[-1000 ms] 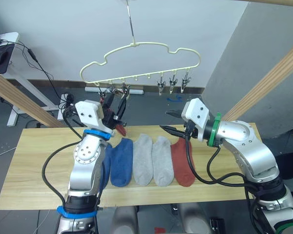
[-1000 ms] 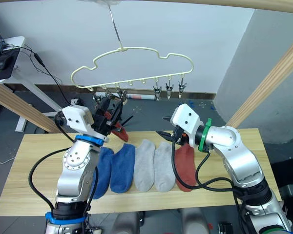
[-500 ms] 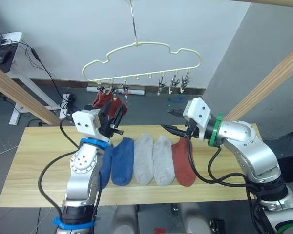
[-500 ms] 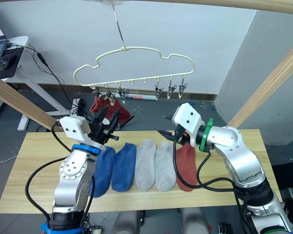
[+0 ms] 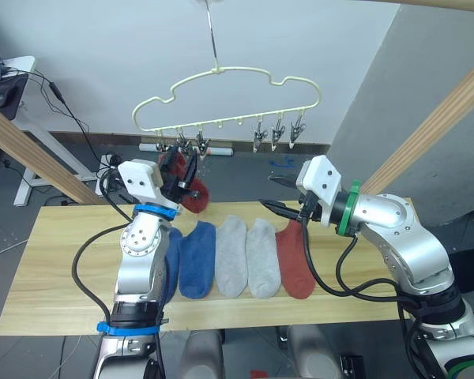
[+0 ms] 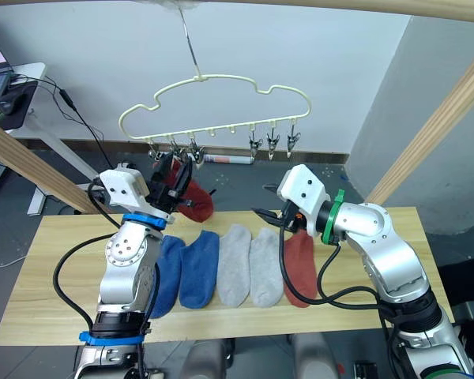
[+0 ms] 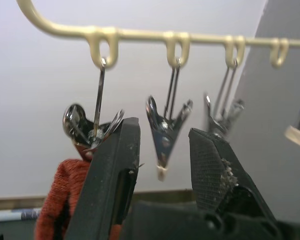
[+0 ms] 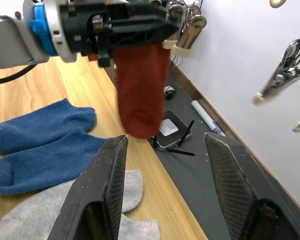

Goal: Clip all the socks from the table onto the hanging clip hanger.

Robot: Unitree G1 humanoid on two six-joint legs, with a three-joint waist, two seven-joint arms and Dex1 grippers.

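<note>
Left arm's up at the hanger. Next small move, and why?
Probably ease the left gripper slightly forward and up toward the clips. Its fingers are open, and the dark red sock hangs from an end clip of the clip hanger beside them, apparently clipped on. Five socks lie on the table.

Pale, matt wooden planks with visible grain form the counter (image 5: 63, 268), where knit-cloth socks (image 5: 231, 257) in blue, light grey and dark red lie soft and fuzzy. A dark red sock (image 8: 141, 90) of the same knit hangs from shiny silver metal clips (image 7: 163, 131) on the smooth, pale-yellow coated clip hanger (image 5: 221, 99). The left pincer (image 7: 162, 175) has matt black fingers (image 7: 212, 167) with finely textured pads.
</note>
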